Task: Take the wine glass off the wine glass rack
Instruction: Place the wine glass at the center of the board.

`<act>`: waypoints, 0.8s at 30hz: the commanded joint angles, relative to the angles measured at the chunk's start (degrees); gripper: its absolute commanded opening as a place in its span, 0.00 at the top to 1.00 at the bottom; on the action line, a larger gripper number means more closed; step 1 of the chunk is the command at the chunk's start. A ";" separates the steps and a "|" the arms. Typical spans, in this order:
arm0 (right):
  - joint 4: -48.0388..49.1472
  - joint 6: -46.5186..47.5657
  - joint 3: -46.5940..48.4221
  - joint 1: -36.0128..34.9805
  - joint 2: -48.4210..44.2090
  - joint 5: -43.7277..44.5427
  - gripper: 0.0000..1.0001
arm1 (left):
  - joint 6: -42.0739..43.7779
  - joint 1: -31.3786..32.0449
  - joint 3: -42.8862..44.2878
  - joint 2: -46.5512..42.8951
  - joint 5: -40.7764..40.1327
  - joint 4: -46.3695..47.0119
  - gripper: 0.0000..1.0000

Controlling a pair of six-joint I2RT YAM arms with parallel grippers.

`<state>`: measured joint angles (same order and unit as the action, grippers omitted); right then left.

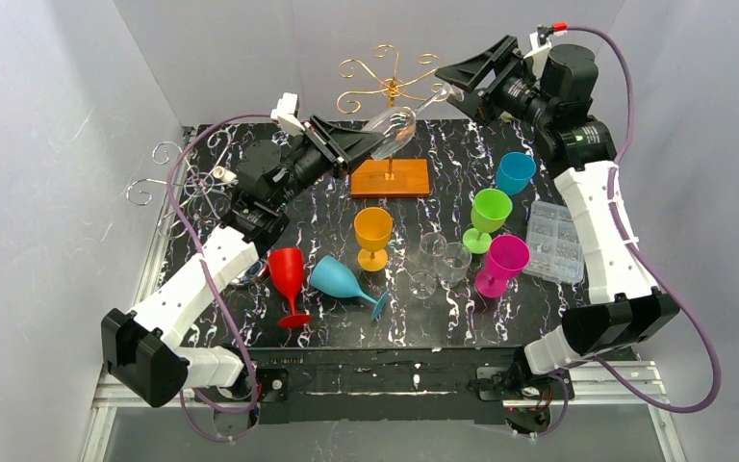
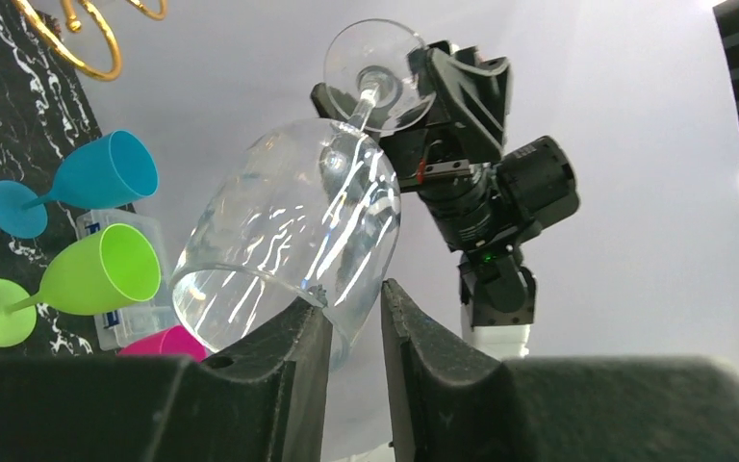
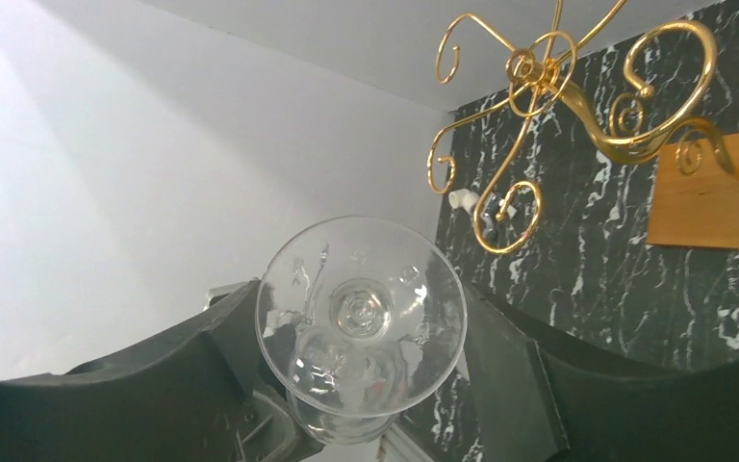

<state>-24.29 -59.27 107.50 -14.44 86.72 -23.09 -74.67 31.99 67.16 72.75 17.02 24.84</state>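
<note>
1. One clear wine glass (image 1: 392, 130), six coloured goblets (image 1: 372, 231), three small clear glasses (image 1: 432, 246), one gold rack (image 1: 391, 82).
2. Wine glass is midair, off the rack and just in front of it. Its axis is diagonal, foot up-right, bowl down-left.
3. Right gripper (image 1: 449, 89) clamps the foot. Left gripper (image 1: 370, 144) straddles the bowl rim, grip unclear.

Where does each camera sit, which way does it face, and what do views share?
Top external: high behind the robot, facing down at the table; left arm, right arm show.
Left wrist: faces over left pincer up at the clear wine glass; right arm behind.
Right wrist: faces past right pincer at the glass's foot, gold rack beyond.
Shared: the glass, in all three.
</note>
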 commanded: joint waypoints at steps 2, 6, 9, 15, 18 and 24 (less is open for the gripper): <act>11.00 -3.34 -6.62 0.11 -4.62 -5.91 0.61 | 0.67 -0.08 5.66 -4.13 -1.85 3.64 0.83; 15.40 -5.35 -11.35 0.11 -7.03 -6.74 0.61 | 1.87 -0.01 7.26 -3.83 -3.02 0.38 0.92; 16.93 -5.47 -14.38 0.11 -9.10 -6.69 0.60 | 3.74 0.00 10.01 -3.34 -3.11 -5.08 1.00; 17.33 -3.54 -18.15 0.11 -11.83 -5.63 0.51 | 10.74 0.84 17.15 -3.05 -5.25 -21.81 1.00; 17.46 -2.90 -19.04 0.11 -12.24 -4.81 0.42 | 12.87 1.04 18.74 -2.81 -4.38 -24.17 1.00; 18.07 -1.76 -19.70 0.11 -12.40 -4.45 0.24 | 14.63 1.44 20.23 -2.85 -5.25 -27.54 1.00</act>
<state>-11.31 -62.61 87.92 -14.59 76.44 -28.01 -63.57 33.50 85.21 71.79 14.24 1.69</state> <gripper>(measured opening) 0.713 0.122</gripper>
